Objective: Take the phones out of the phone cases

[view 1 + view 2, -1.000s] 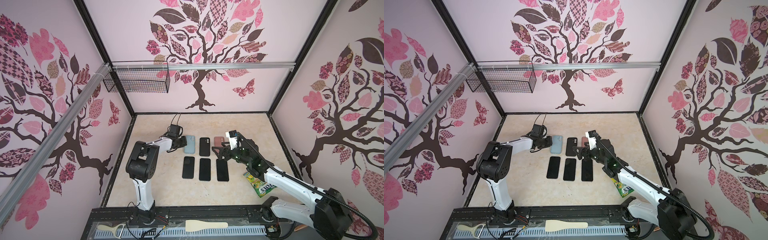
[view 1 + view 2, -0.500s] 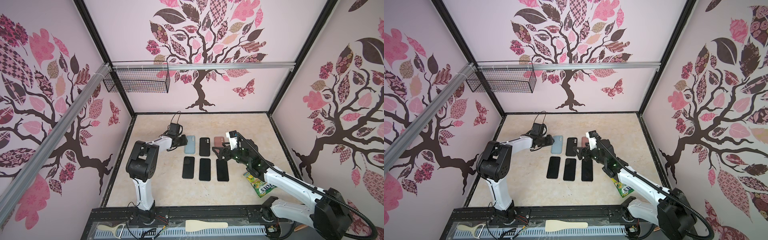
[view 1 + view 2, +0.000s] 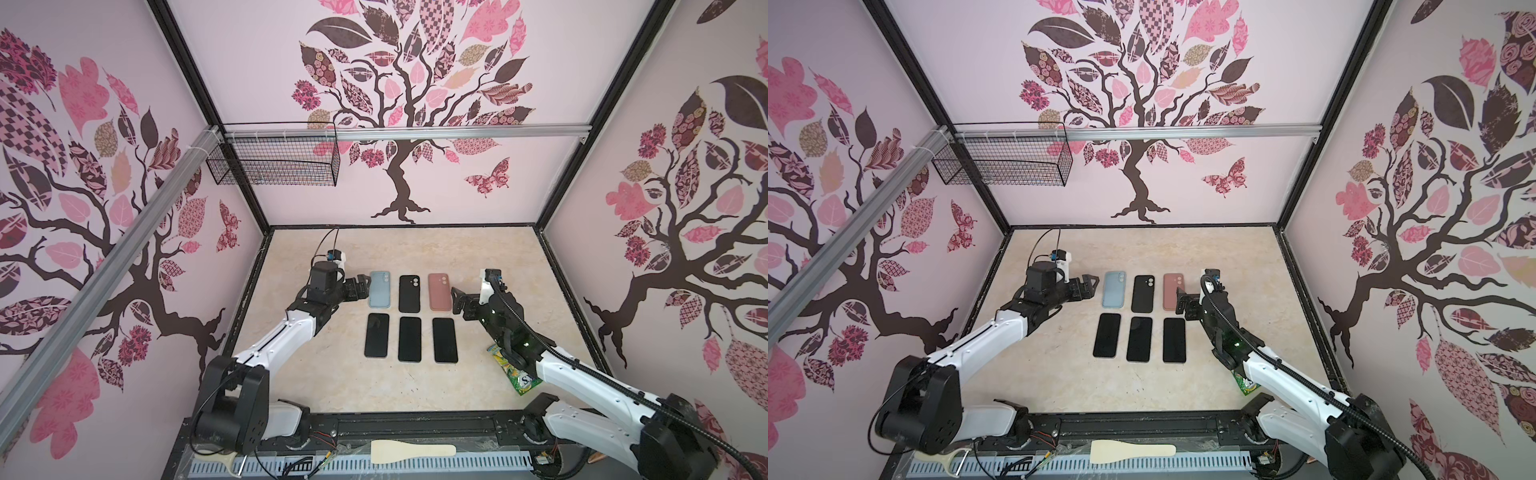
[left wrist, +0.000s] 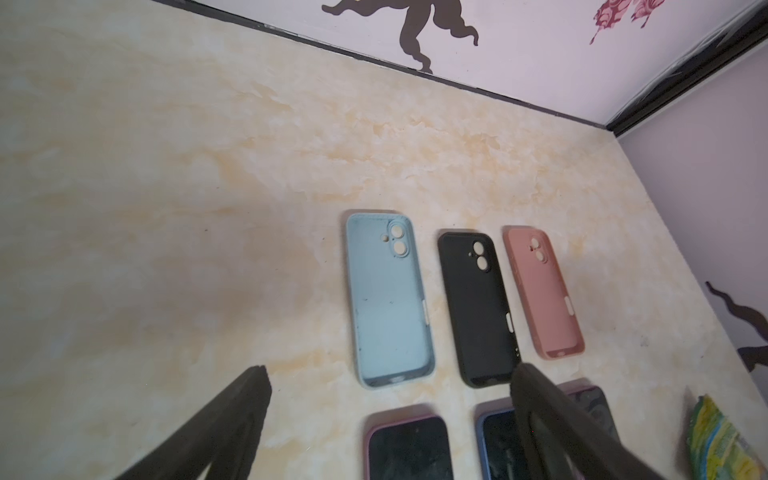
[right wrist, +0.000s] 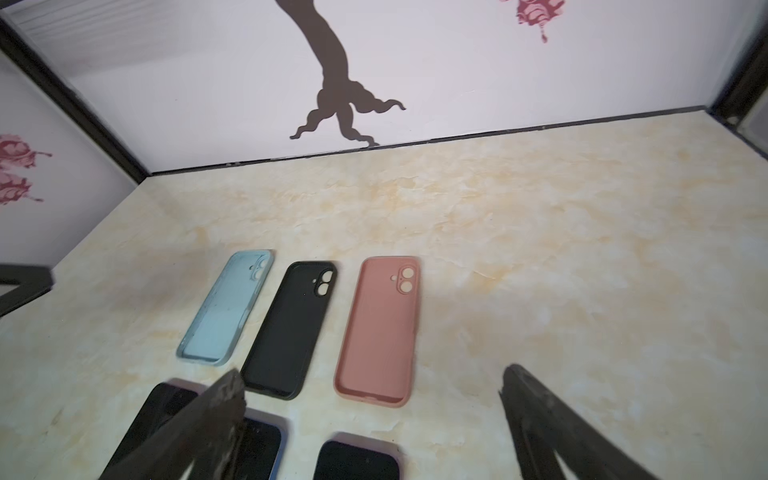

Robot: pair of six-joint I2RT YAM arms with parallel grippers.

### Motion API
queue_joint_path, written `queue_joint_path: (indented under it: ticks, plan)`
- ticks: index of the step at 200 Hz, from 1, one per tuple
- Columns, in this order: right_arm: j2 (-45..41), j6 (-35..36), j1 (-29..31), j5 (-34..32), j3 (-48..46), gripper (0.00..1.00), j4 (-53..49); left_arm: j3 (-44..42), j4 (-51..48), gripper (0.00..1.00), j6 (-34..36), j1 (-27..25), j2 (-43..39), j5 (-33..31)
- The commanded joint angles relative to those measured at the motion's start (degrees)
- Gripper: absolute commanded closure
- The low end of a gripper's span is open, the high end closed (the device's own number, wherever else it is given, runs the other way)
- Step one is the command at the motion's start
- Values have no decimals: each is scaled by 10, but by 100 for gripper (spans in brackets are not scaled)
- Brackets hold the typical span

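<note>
While the blue case (image 3: 380, 289), the black case (image 3: 409, 293) and the pink case (image 3: 439, 291) are lying empty in the back row on the table (image 3: 332, 374), three phones (image 3: 409, 339) are lying screen-up just in front. The left gripper (image 3: 362, 287) is hovering just beside the blue case and the right gripper (image 3: 457, 301) beside the pink case, both gaping wide and holding nothing.

The right arm (image 3: 582, 384) partly hides the snack packet (image 3: 521, 379); wrist views crop phones (image 4: 409, 451).

Black wire basket (image 3: 274, 160) on back wall, upper left. Green-yellow foil snack packet (image 3: 521, 382) lower right, on beige marbled tabletop (image 3: 374, 386). Pale wooden spatula (image 3: 411, 451) at bottom centre.
</note>
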State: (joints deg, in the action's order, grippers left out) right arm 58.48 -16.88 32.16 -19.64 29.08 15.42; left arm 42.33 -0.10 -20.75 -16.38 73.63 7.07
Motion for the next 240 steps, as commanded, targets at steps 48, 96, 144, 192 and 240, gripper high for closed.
queue_joint_path:
  ticks: [48,96,144,192,240]
  plan:
    - [14,61,-114,-92,-30,0,117,-193,157,2,93,3,-244,-271]
    - [48,91,-168,-102,-40,0,157,-230,224,2,206,4,-225,-382]
    - [94,111,-170,-116,-49,1,192,-263,326,2,245,5,-144,-328]
    - [154,136,-169,-135,-51,0,225,-270,415,2,292,6,-55,-358]
    - [247,140,-170,-122,-33,1,273,-284,546,2,300,19,44,-320]
